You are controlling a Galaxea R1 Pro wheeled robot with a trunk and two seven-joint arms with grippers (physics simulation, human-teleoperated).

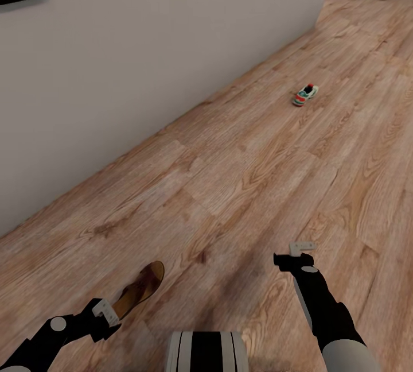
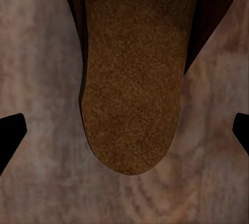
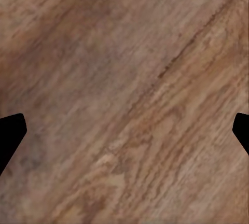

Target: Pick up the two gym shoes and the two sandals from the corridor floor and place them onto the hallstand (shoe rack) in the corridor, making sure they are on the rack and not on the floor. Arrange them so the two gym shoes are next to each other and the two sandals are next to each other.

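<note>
One sandal (image 1: 139,290), one gym shoe (image 1: 305,95) on floor (image 1: 258,177)

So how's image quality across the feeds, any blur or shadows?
Head view: sharp up close, the far shoe small and soft; faint shadow on the floor near the sandal. Left wrist: sandal grainy, dim, shadowed toward the top. Right wrist: floor slightly blurred.

left arm: reaching forward low, left claw (image 2: 124,130) spread wide | right arm: extended forward, right claw (image 3: 124,130) spread wide, holding nothing
</note>
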